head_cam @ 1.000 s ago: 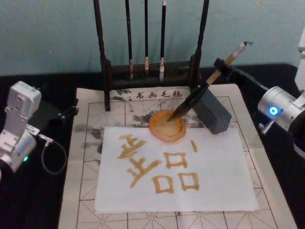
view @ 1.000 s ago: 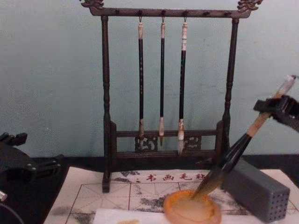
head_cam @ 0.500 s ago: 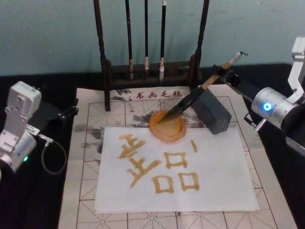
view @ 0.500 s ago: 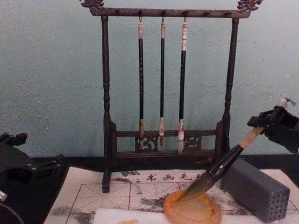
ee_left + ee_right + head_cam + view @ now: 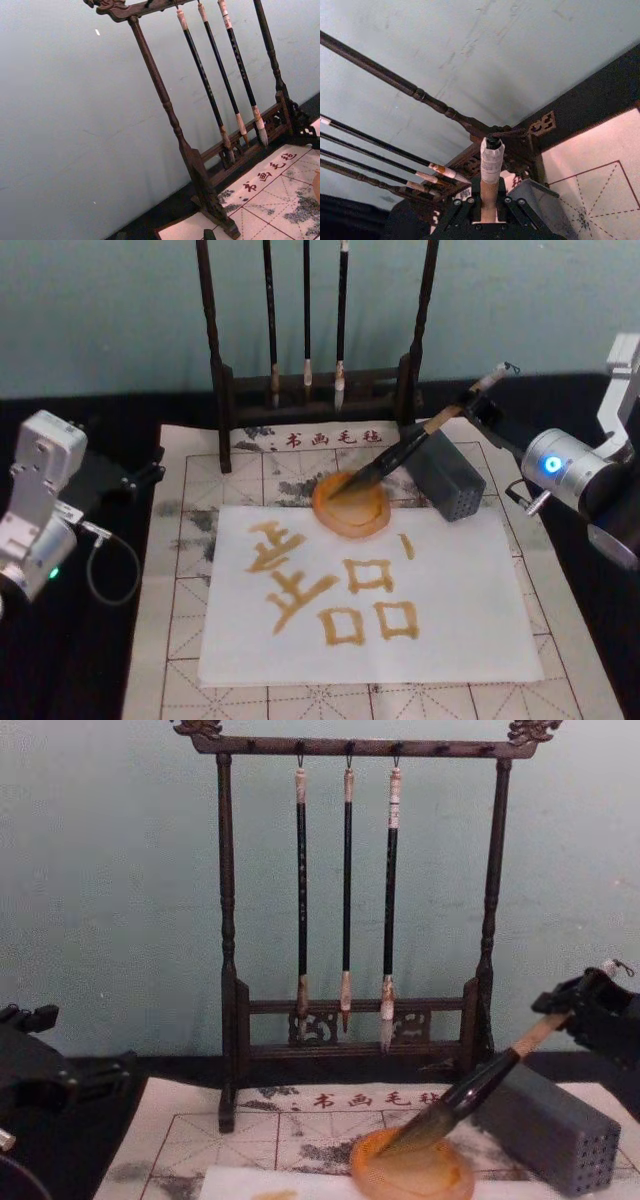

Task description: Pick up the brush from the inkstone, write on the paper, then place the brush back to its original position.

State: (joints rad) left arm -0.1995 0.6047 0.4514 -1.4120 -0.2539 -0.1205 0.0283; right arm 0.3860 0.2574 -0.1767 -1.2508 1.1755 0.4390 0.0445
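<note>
Your right end effector (image 5: 470, 403) is pinching the brush (image 5: 415, 440) high on its tan handle, at about 2 o'clock from the inkstone (image 5: 338, 522). The bristles lie in that orange dish, and the black ferrule crosses the top edge of the grey block (image 5: 452, 482) at the dish's 3 o'clock; I cannot tell whether they touch. The paper (image 5: 460, 630), at 6 o'clock from the dish, carries full strokes, so treat this as the put-back. Lower the handle slowly until the block takes its weight, open only a little, then back out toward 4 o'clock along the end effector's own line, clear of the brush rack's post (image 5: 420, 340). Your left end effector (image 5: 140, 475) sits parked at 9 o'clock; it is open.
</note>
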